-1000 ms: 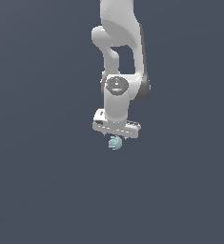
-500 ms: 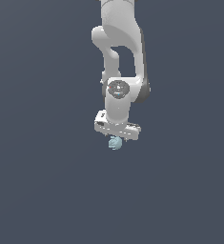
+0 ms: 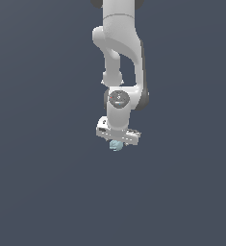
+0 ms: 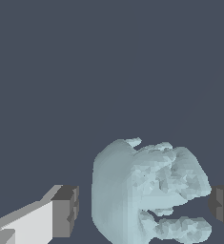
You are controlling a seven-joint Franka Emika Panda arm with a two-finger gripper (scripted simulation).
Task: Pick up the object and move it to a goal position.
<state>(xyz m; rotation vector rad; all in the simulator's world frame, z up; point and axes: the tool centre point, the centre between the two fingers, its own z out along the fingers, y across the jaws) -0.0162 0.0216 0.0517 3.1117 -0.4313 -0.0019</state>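
In the exterior view the white Panda arm hangs down from the upper edge, its links stacked one below another against a flat, dark grey-blue ground that fills the whole picture. At its lower end sits the wide, pale body of the end effector, tilted a little so that the side toward the exterior view's right sits lower. Directly beneath that body, touching its underside, is the object, a tiny pale blue-teal lump, far narrower than the body above it. The fingers are too small to make out here, so this view alone does not show how far apart they stand.

In the wrist view the object is large and close: a pale blue-teal, lumpy mass with a smooth rounded flank on one side and a rough, faceted surface on the other, with a knobbly lobe sticking out low down. It lies between the two dark grey fingertips. One pad stands just beside the smooth flank with a thin strip of background showing between them; the other pad sits right at the rough side. The end effector is therefore opened, its pads bracketing the object without a visible squeeze on both sides.
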